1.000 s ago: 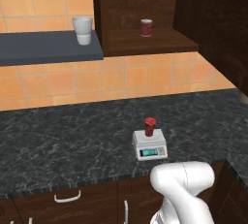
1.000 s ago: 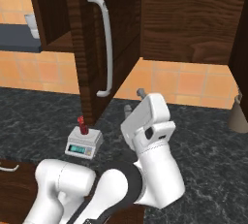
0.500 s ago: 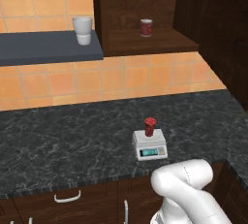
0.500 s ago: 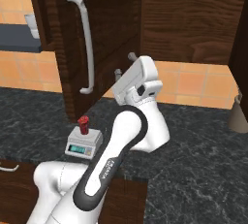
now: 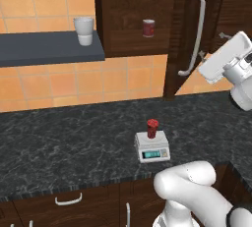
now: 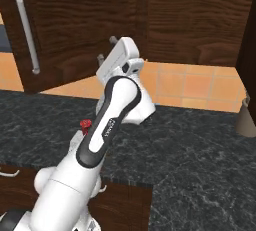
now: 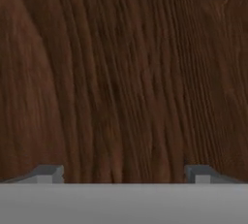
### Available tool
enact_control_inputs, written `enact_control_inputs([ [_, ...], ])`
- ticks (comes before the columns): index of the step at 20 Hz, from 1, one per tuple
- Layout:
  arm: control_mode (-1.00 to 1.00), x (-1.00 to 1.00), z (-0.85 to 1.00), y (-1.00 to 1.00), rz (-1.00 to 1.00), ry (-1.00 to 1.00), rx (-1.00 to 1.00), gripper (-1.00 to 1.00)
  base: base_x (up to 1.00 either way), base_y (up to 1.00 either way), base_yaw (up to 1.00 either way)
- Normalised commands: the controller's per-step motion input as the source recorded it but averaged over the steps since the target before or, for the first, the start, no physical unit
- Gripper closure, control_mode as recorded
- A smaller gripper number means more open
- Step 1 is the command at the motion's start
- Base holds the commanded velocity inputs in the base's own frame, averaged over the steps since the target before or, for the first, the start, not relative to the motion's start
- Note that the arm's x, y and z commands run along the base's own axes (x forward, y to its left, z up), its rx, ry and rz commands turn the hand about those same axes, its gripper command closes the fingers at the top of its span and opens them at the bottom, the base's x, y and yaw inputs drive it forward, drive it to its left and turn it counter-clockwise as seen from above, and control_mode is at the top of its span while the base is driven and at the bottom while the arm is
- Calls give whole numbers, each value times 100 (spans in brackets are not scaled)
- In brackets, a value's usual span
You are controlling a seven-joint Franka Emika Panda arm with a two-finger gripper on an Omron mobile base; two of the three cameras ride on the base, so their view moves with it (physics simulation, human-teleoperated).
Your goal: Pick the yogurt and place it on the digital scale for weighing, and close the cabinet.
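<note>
Nearest to me in the left base view are the low cupboards with curved silver handles under the dark speckled table. On that table the digital scale sits flat with its teal display facing me, and the yogurt stands upright on its plate. In the right base view I catch the yogurt's red top peeking out just left of the arm.

Higher up, my gripper is raised at the right of the left base view, pointing at the cabinet door. In the hand view the two finger tips sit far apart at the bottom with only dark wood grain between them, so I read the gripper as spread wide and holding nothing; it is close up against the door face, though I cannot tell whether it touches. The right base view shows the gripper the same way, its fingers toward the wood.

The cabinet door stands partly swung out, its long silver bar handle vertical. Inside the cabinet, on its shelf, is a red can with a pale top. Left of it, a white cup rests on a grey wall shelf against the orange tiles
</note>
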Motion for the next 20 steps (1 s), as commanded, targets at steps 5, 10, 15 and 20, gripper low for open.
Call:
enact_control_inputs([
  [5,-100,95,0,33,-10,4,0,-100,0,0,0],
  [10,-100,60,0,9,-7,15,0,-100,0,0,0],
  [15,-100,77,0,7,-5,17,0,-100,0,0,0],
  [20,-100,100,-21,21,-7,1,-2,-100,0,0,0],
])
